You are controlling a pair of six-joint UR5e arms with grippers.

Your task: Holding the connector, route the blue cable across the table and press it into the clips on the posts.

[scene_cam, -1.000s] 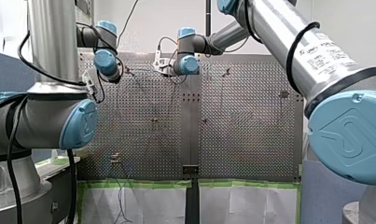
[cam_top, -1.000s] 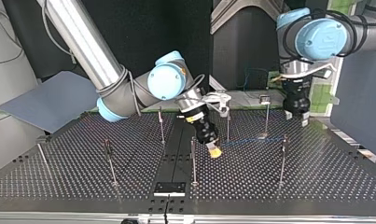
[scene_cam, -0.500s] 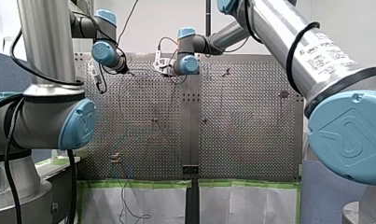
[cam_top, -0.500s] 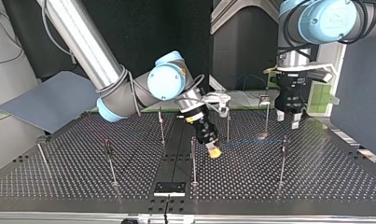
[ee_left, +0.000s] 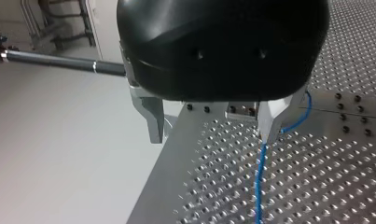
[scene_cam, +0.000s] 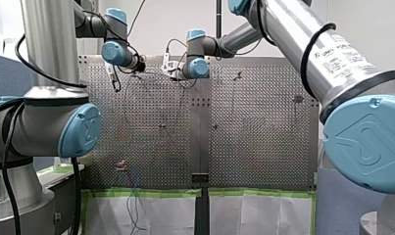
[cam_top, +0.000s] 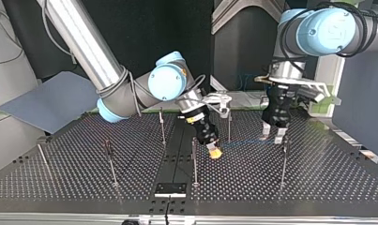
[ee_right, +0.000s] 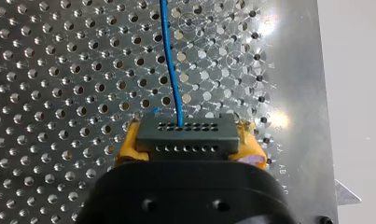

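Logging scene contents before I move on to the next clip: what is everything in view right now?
table: one, perforated metal, under both arms.
posts: at least six, thin metal, standing across the table.
connector: one, dark grey, held low over the table's middle.
cable: one, blue, running from the connector across the table.
plate: one, black, at the table's near edge in the top view.
panel: one, blue-grey, beside the table at the top view's left.
tape: green, along the table's edge in the front view.
right gripper: yellow pads, shut on the connector.
left gripper: black, metal fingers, open, cable beside one finger.
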